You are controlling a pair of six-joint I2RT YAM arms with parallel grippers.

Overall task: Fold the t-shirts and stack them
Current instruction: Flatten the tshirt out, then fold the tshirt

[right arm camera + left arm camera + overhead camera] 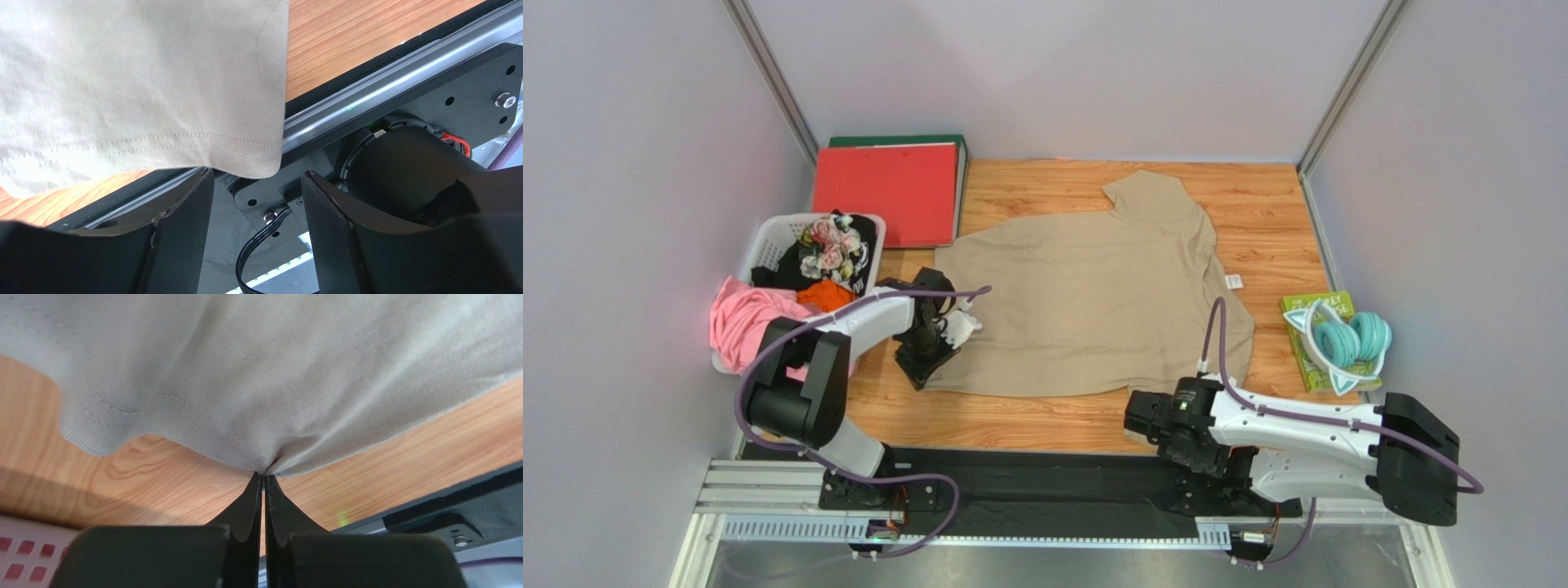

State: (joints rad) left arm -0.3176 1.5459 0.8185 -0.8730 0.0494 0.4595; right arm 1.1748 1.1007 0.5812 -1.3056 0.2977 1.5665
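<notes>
A large tan t-shirt (1100, 294) lies spread out on the wooden table, with a small white label (1233, 282) at its right seam. My left gripper (919, 374) is at the shirt's near-left corner. In the left wrist view that gripper (265, 476) is shut on a pinch of the shirt's edge (264, 367), and the cloth puckers at the tips. My right gripper (1134, 417) sits at the near hem, right of centre. In the right wrist view it (255, 184) stands open, and the shirt's hemmed corner (264, 156) hangs just at the tips, with nothing between the fingers (190, 208).
A white basket (772, 233) of mixed clothes stands at the left, with a pink garment (741, 321) spilling over its near side. A red folder (887, 190) lies at the back left. Teal headphones (1347, 337) rest on a green book (1303, 306) at the right. Black base rail (1038, 478) runs along the near edge.
</notes>
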